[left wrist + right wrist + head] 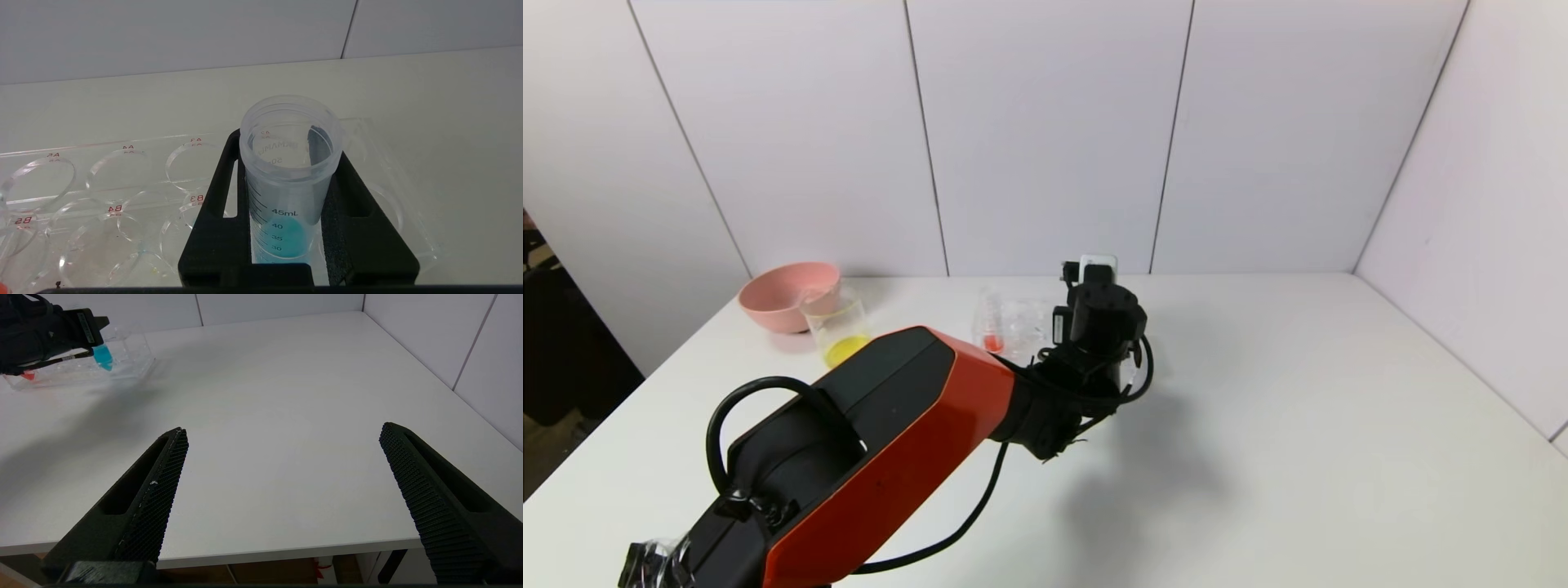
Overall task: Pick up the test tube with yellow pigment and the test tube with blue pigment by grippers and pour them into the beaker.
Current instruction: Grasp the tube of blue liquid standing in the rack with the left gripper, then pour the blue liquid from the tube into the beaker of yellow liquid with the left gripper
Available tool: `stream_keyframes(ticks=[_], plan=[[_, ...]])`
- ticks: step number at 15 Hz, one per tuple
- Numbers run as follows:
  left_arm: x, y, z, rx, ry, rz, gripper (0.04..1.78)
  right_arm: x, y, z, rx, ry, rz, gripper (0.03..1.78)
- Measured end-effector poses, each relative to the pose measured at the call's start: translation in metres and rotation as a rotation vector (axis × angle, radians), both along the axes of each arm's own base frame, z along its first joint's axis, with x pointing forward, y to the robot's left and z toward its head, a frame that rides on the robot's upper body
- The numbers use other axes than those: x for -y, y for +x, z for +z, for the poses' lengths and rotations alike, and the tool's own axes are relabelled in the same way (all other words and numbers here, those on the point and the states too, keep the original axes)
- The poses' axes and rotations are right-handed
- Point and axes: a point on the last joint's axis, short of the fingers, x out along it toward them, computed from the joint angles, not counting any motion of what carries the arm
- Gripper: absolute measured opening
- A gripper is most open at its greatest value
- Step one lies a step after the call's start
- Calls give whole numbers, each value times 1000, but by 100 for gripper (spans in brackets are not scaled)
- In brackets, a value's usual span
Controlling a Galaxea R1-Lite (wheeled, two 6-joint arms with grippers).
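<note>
Gripping blue tube (286,196) marked "45mL": left gripper (286,228).

**What sits on the white worktop**

The worktop (1258,425) is plain white and meets pale wall panels at its far edge. A clear tube rack (1013,325) stands near that far edge. To the rack's left stands a clear beaker (837,331) with yellow liquid in its bottom. A pink bowl (788,296) sits just behind the beaker, on the side away from the rack. One tube with red-orange liquid (990,339) stands in the rack's left end.
</note>
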Motion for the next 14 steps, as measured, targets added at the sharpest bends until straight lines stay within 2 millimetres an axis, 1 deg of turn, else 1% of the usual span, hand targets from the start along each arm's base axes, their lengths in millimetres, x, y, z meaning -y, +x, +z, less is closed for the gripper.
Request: stream_keyframes(ticks=[9,14], plan=[[1,-1,4,-2,14,1,50,0,0,0,0,0,0,171],[-1,-4,20,15,22,5,50,0,0,0,0,0,0,171]])
